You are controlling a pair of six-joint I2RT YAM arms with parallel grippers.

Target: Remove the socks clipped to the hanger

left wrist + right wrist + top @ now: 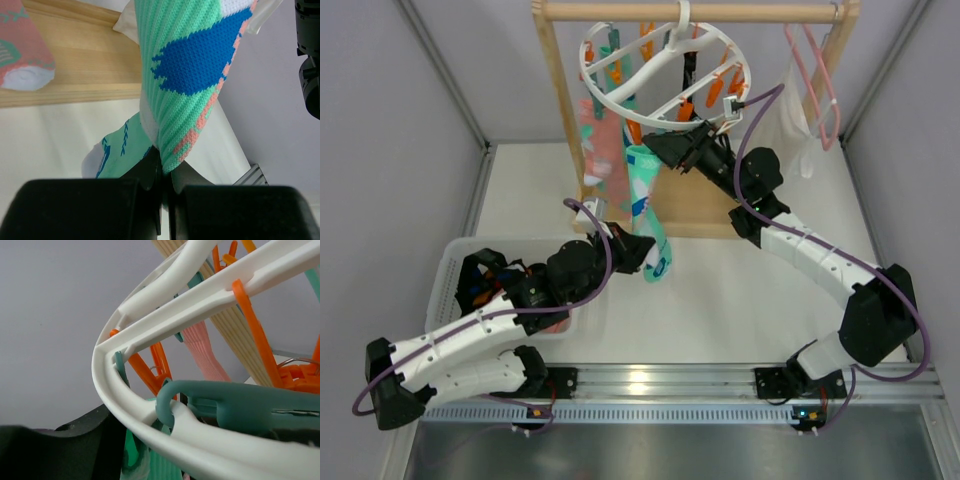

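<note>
Left wrist view: left tool pinches the green sock at its lower end. The sock hangs lengthwise from a teal clip on the hanger above. Right tool is there, grip unclear.

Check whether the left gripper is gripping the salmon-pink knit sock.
No: the left gripper is shut on the mint-green knit sock with a blue patch, while the salmon-pink knit sock hangs apart.
</note>
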